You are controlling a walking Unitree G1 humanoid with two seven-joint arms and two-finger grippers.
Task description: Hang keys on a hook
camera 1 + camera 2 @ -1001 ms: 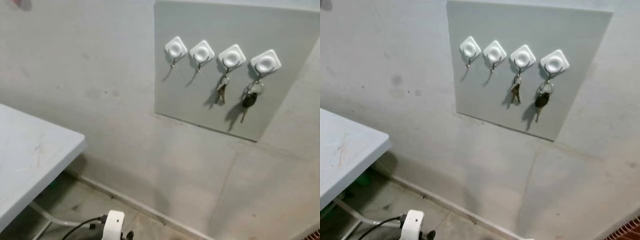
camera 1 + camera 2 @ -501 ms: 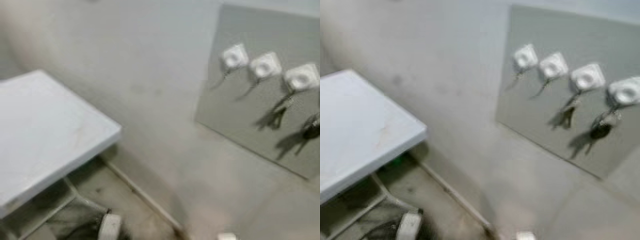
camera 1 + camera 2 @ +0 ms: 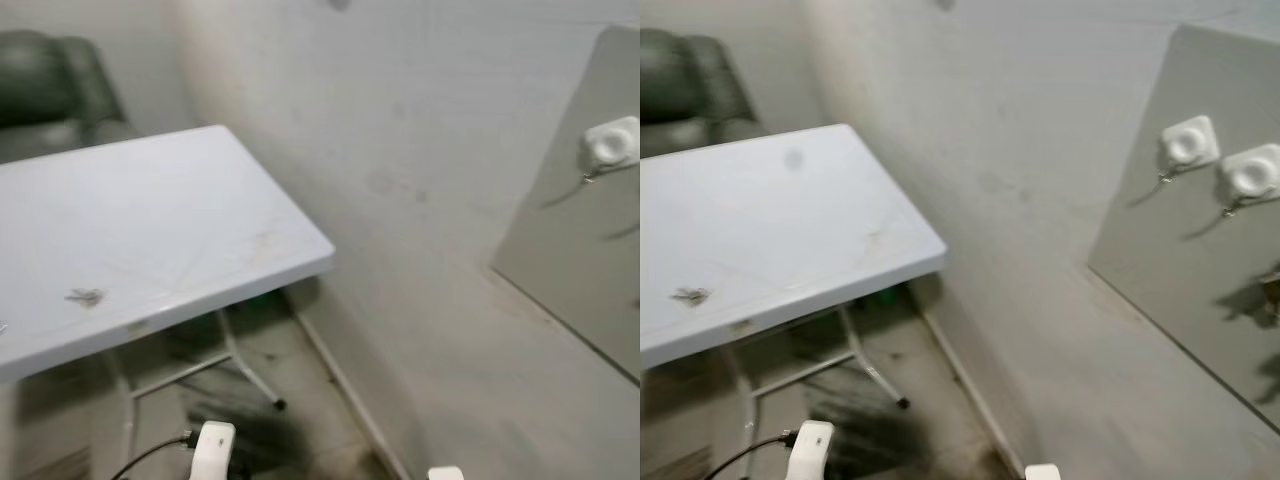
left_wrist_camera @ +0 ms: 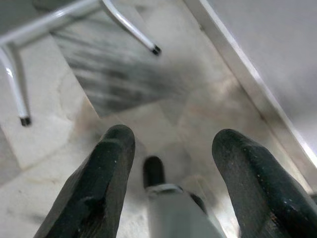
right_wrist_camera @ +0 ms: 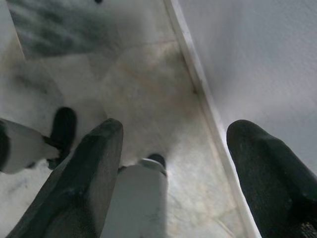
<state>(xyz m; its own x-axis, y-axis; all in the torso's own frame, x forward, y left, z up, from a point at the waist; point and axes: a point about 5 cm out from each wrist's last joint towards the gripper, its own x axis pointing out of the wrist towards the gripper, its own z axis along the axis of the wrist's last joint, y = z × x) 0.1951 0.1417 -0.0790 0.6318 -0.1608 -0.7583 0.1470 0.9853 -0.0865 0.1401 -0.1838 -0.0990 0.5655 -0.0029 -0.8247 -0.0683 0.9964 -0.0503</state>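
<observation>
Left eye view has swung left off the hook board (image 3: 1200, 250) onto the white table (image 3: 150, 230), where keys (image 3: 84, 296) lie near its front edge. Both claws hang wide and empty: left claw (image 4: 168, 148), right claw (image 5: 173, 144).

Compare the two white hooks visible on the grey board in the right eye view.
The hook nearer the table sits slightly higher on the grey board; the farther hook sits lower and is cut by the picture's edge. Both are white square pads with a small metal hook below, and both hang empty.
</observation>
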